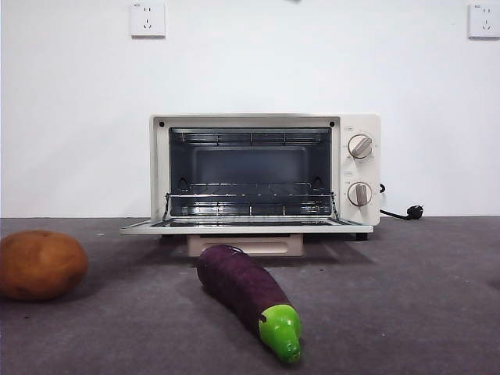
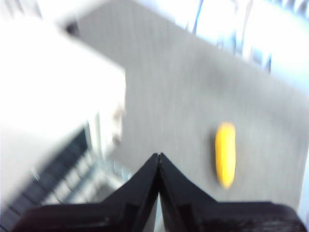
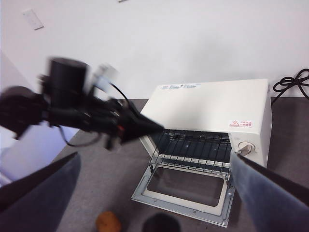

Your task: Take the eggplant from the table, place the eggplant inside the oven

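Before the open cream-white toaster oven [image 1: 266, 173], my front view shows the glossy purple eggplant [image 1: 244, 285] lying free on the grey table [image 1: 406, 297]; likely light, stiff, slippery, best gripped mid-body. Left wrist: left gripper [image 2: 158, 157] pinched closed, empty. Right wrist: right gripper [image 3: 154, 193] spread wide.

Cream-white oven [image 3: 212, 108] with door folded down flat on the grey table [image 3: 111, 179], wire rack [image 3: 193, 150] visible inside, left gripper [image 3: 145, 128] blurred beside it, jaws closed, brown potato [image 3: 108, 222] near the table's front

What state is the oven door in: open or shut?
Open. The oven door lies folded down flat, and the wire rack inside shows with nothing on it.
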Action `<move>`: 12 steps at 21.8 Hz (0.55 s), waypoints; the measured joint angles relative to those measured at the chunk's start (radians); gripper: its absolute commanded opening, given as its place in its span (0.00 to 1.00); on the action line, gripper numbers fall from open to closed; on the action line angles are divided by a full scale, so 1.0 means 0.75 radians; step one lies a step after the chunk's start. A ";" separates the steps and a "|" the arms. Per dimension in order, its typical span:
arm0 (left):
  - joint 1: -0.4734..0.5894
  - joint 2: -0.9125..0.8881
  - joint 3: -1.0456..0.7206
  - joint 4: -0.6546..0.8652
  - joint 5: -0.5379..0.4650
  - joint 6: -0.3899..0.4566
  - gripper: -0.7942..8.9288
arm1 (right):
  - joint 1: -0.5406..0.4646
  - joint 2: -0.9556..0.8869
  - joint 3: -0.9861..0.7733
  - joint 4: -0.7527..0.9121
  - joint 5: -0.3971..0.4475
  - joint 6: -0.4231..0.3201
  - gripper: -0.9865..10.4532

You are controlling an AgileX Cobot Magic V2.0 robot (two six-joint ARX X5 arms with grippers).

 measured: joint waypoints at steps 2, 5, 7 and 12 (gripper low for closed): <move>-0.001 -0.015 0.122 -0.015 -0.050 -0.020 0.08 | 0.000 0.000 0.000 0.000 0.000 0.000 0.61; -0.001 -0.032 0.269 -0.072 -0.153 -0.028 0.08 | 0.000 -0.001 0.000 0.000 0.000 0.000 0.61; 0.000 -0.038 0.377 -0.129 -0.226 -0.032 0.08 | 0.000 -0.001 0.000 0.000 0.000 0.000 0.61; 0.000 -0.039 0.625 -0.264 -0.364 -0.032 0.08 | 0.000 -0.001 0.000 0.000 0.000 0.000 0.61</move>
